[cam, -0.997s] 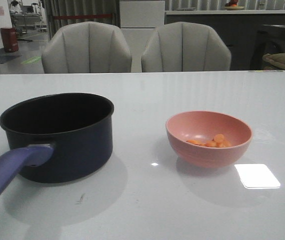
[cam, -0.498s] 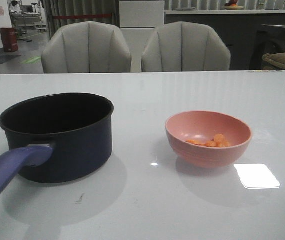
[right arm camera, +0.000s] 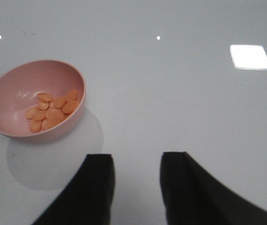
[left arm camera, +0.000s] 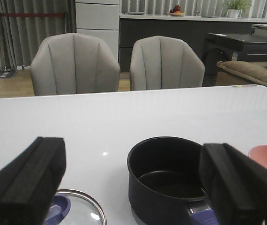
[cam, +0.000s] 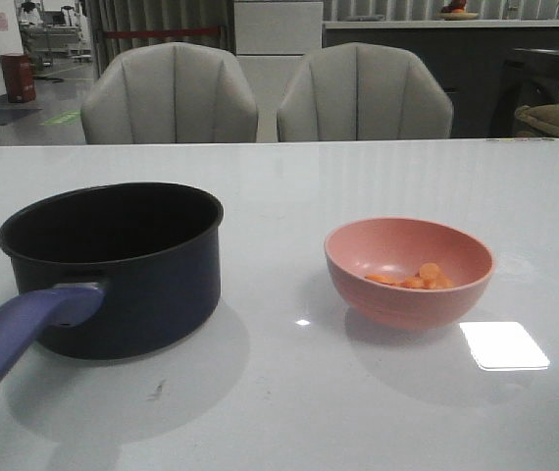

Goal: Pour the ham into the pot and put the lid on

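White tabletop (cam: 378, 412) is noted bare of arms: ham (cam: 419, 279) lies unpoured in the bowl (cam: 409, 270) beside the empty pot (cam: 113, 265), lid (left arm camera: 79, 211) is set aside, left gripper (left arm camera: 133, 187) wide open and right gripper (right arm camera: 137, 187) parted, both empty.

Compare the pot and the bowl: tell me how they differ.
The pot is dark navy; the bowl is pink. The pot is wider and taller, with straight walls; the bowl is lower and rounded. The pot has a long purple handle and is empty; the bowl has none and holds the ham. Both stand upright and uncovered on the table.
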Available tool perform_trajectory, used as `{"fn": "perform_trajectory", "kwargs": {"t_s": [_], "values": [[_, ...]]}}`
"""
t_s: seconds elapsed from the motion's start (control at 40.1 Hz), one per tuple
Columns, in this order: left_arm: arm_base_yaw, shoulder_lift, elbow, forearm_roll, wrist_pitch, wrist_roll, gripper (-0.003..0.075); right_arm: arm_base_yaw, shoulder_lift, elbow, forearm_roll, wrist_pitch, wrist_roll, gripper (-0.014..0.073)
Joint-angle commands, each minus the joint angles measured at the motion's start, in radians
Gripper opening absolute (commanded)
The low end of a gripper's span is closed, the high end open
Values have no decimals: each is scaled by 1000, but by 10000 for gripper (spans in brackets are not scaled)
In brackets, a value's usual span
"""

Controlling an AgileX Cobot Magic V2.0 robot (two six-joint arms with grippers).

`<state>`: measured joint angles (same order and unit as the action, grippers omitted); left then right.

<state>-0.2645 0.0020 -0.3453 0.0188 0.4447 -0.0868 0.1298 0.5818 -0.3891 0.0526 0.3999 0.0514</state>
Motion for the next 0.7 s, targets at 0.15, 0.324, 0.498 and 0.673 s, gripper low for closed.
{"fn": "perform_trajectory", "kwargs": {"t_s": [0.15, 0.324, 0.498, 0.673], "values": [[-8, 12, -25, 0, -72, -1, 625, 21, 340, -228, 153, 45, 0, 493], [-8, 12, -25, 0, -72, -1, 625, 78, 582, -390, 158, 69, -8, 493], [-8, 12, -25, 0, -72, -1, 625, 113, 786, -522, 158, 85, -20, 493], [-8, 12, -25, 0, -72, -1, 625, 113, 944, -608, 158, 91, -20, 492]]}}
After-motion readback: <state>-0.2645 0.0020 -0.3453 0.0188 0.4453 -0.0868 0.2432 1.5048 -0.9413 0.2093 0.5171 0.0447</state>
